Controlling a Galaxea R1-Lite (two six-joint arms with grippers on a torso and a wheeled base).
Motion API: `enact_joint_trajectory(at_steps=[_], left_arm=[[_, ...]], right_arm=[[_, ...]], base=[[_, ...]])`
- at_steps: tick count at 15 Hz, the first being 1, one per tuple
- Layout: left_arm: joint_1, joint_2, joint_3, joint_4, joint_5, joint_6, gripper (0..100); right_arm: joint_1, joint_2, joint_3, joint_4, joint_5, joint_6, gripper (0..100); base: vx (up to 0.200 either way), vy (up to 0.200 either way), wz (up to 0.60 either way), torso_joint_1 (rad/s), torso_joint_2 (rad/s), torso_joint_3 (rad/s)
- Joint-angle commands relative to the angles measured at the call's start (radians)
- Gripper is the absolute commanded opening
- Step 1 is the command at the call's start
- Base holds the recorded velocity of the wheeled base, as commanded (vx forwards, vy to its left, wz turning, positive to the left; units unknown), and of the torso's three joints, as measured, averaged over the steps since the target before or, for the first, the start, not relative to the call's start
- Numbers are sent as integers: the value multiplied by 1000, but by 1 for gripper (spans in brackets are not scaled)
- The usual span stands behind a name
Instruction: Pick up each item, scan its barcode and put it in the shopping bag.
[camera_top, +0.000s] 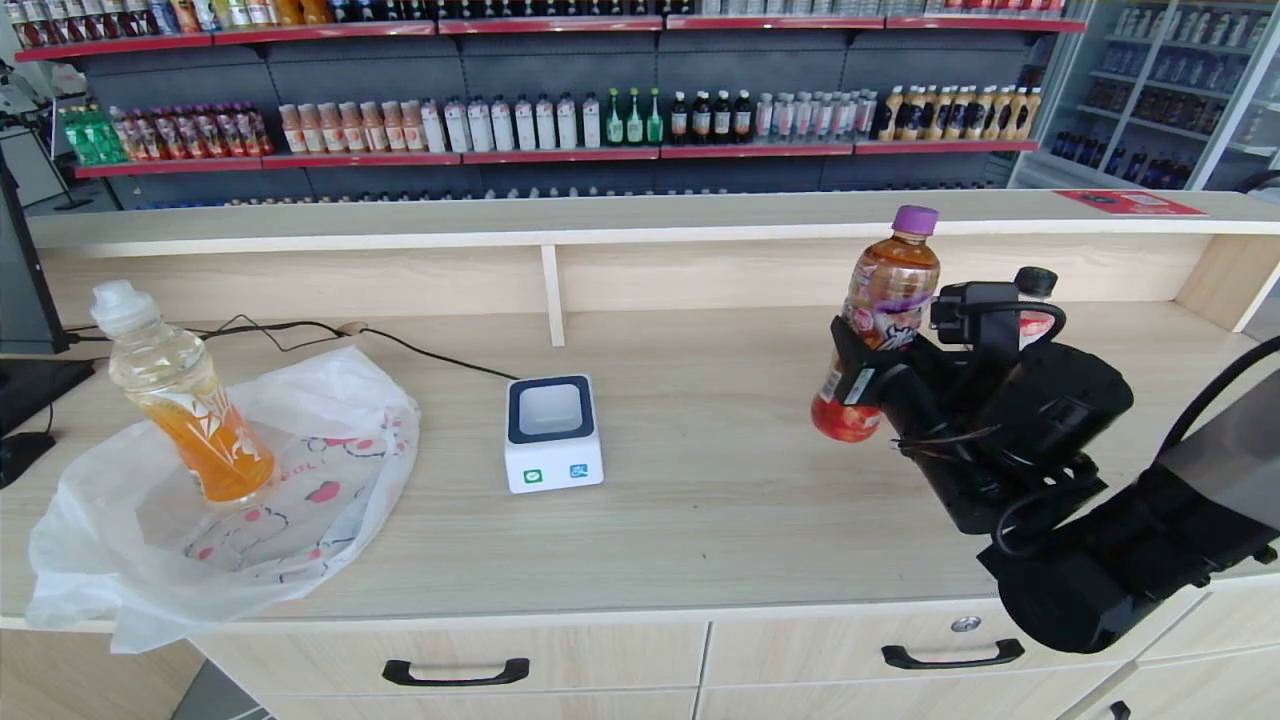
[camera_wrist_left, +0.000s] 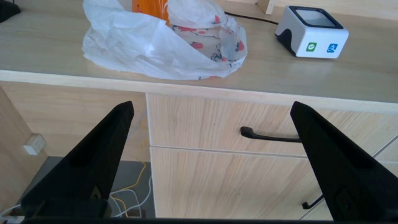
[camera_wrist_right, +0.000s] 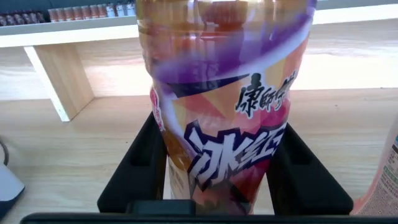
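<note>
Head view: the right gripper (camera_top: 878, 372) sits in the right half of the frame, clamped round the lower part of a purple-capped bottle (camera_top: 888, 295). The bottle leans slightly and appears lifted clear of the counter (camera_top: 720, 500). The right wrist view shows the two fingers pressed against either side of the label. Just behind the gripper stands a black-capped bottle (camera_top: 1034, 285), not yet handled.

The scanner (camera_top: 553, 432) stands at centre frame with its window facing up, well apart from the held bottle. At lower left lies the bag (camera_top: 340, 440), slack and open, with an orange bottle (camera_top: 185, 400) upright among its folds, seemingly already packed.

The left gripper (camera_wrist_left: 211, 106) has its fingers spread wide with nothing between them. It hangs below the counter edge in front of the drawers.

The step in hand looks like the scan of the second item: it is picked up but not yet presented. The next move calls for carrying the bottle toward centre frame and holding it over the scanner window with its barcode turned downward. I cannot tell where the barcode lies on the label, so some wrist rotation may be needed.
</note>
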Motion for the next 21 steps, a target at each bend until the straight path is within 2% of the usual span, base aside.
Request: enact_joint_trajectory(at_steps=[1, 6, 9, 11, 13, 18, 20, 21], left_arm=[[0, 0, 0, 0, 1, 0, 100], [0, 0, 0, 0, 1, 0, 100], [0, 0, 0, 0, 1, 0, 100], [0, 0, 0, 0, 1, 0, 100], [0, 0, 0, 0, 1, 0, 100], [0, 0, 0, 0, 1, 0, 100], [2, 0, 0, 0, 1, 0, 100], [0, 0, 0, 0, 1, 0, 100]], right_arm=[[57, -66, 36, -1, 1, -1, 0], [204, -172, 129, -1, -1, 2, 0], [284, -255, 226, -1, -1, 56, 0], [365, -304, 292, -1, -1, 121, 0], [446, -335, 289, -1, 1, 183, 0], [483, -393, 304, -1, 4, 394, 0], [547, -447, 306, -1, 5, 533, 0], [555, -458, 307, -1, 5, 556, 0]], base=[[0, 0, 0, 0, 0, 0], [0, 0, 0, 0, 0, 0], [0, 0, 0, 0, 0, 0], [0, 0, 0, 0, 0, 0], [0, 0, 0, 0, 0, 0], [0, 0, 0, 0, 0, 0], [0, 0, 0, 0, 0, 0], [0, 0, 0, 0, 0, 0]])
